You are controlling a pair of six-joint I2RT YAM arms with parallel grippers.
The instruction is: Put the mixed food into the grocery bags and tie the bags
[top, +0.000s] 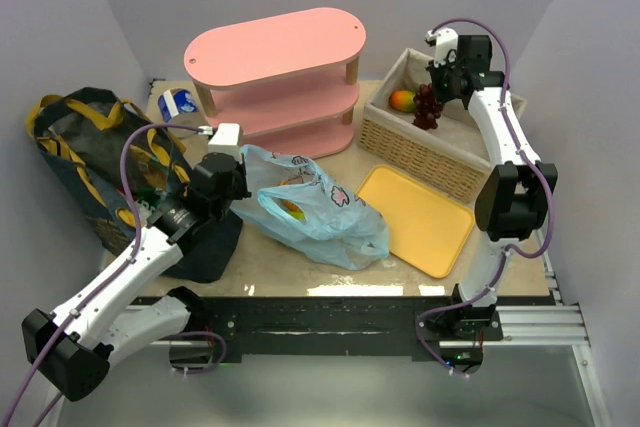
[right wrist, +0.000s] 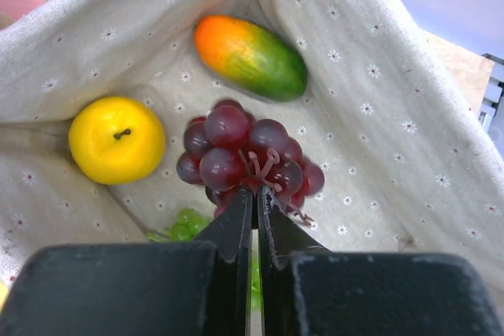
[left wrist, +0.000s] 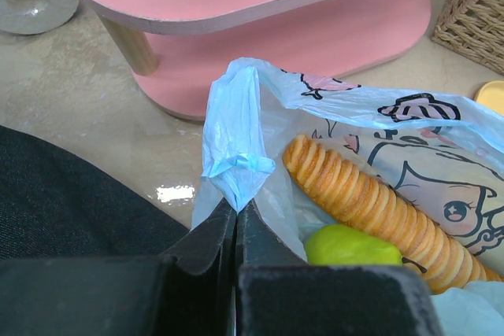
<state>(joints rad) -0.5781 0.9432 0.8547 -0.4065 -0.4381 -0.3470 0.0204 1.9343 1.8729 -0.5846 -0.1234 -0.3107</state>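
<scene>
closest in, the left gripper (left wrist: 236,208) has its two black fingers pressed flat together on a twisted fold of the light-blue carrier bag (left wrist: 236,139), right at the edge of its mouth.

the denim tote (top: 90,162) slumps at the table's left, mouth open, beside the left arm. the carrier bag lies mid-table in front of the pink shelf (top: 275,47), between the tote and the yellow tray (top: 420,222). the wicker basket (top: 420,152) sits far right. inside the carrier bag lie the ridged bread (left wrist: 370,202) and what looks like a green pear (left wrist: 350,245). the mango (right wrist: 250,57) lies on the basket's lining, and the dark grapes (right wrist: 244,155) sit at its middle.

the bag's film is thin, limp and slippery and probably tears easily, so it is best taken where it bunches into a handle. the grapes are light and knobbly, and berries might pull loose, so the stalk is the safer hold.

the right gripper (right wrist: 254,194) is closed to a slit, with its tips meeting on the grape stalk. the right arm stretches up and over the basket with its wrist pointing down. the left arm reaches forward past the tote, wrist low and aimed at the bag's mouth.
</scene>
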